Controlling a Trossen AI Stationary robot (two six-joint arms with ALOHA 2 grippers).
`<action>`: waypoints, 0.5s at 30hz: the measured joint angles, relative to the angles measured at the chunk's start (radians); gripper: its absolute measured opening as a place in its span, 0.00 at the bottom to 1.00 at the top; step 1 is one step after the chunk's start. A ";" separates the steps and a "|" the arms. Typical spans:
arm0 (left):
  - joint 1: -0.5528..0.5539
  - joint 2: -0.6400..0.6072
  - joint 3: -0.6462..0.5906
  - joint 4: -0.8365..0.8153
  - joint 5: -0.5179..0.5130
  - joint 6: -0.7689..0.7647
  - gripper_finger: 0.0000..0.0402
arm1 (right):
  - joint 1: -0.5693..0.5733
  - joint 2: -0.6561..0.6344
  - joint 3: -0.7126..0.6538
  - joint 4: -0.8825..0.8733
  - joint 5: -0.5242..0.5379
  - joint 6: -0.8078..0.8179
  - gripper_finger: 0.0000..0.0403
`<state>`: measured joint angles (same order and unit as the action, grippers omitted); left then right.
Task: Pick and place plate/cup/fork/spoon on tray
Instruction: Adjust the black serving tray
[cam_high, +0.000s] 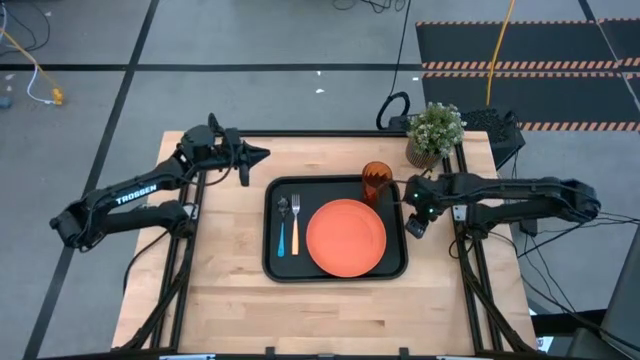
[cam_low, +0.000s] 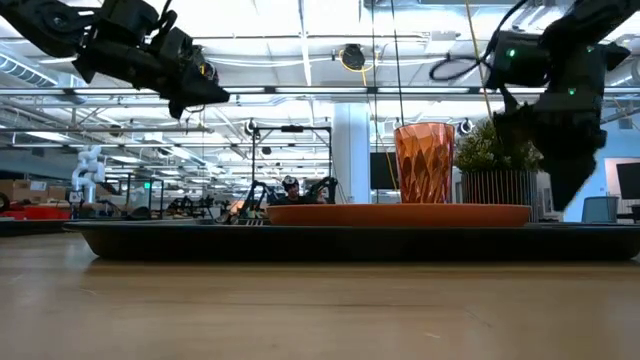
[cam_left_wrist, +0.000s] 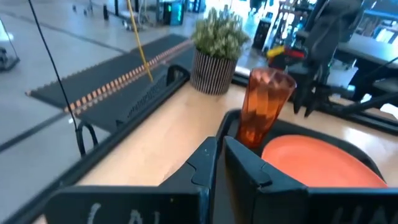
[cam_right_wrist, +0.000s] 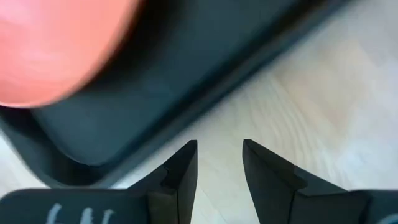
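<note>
Tray (cam_high: 272, 262) sits mid table (cam_high: 230, 300). On it: plate (cam_high: 346, 237) at centre-right, cup (cam_high: 376, 183) upright in the far right corner, fork (cam_high: 296, 228) & spoon (cam_high: 282, 226) side by side along the left. Right end effector (cam_right_wrist: 219, 163) hovers over bare wood just beside the tray's right rim, fingers slightly spread, holding nothing. Left end effector (cam_high: 262, 154) hangs above the table's far left, well apart from the tray, fingers pressed together.

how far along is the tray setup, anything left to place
All four items sit on the tray: plate, cup at its far right corner, fork and spoon side by side on the left. Nothing is in hand: the left gripper and right gripper hold nothing. Nothing looks left to place.
</note>
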<state>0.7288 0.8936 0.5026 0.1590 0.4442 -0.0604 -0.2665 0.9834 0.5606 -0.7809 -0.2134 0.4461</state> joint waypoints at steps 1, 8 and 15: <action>0.000 0.000 0.000 0.015 0.000 0.001 0.08 | 0.000 0.022 0.000 -0.014 0.001 0.007 0.29; 0.001 0.000 0.000 0.085 0.000 0.026 0.08 | 0.003 0.116 0.000 -0.010 0.004 0.040 0.29; 0.016 0.000 0.000 0.099 -0.001 0.030 0.08 | 0.054 0.182 0.001 0.101 0.003 0.054 0.29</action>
<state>0.7449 0.8936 0.5026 0.2582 0.4435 -0.0303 -0.2126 1.1651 0.5613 -0.6797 -0.2104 0.5005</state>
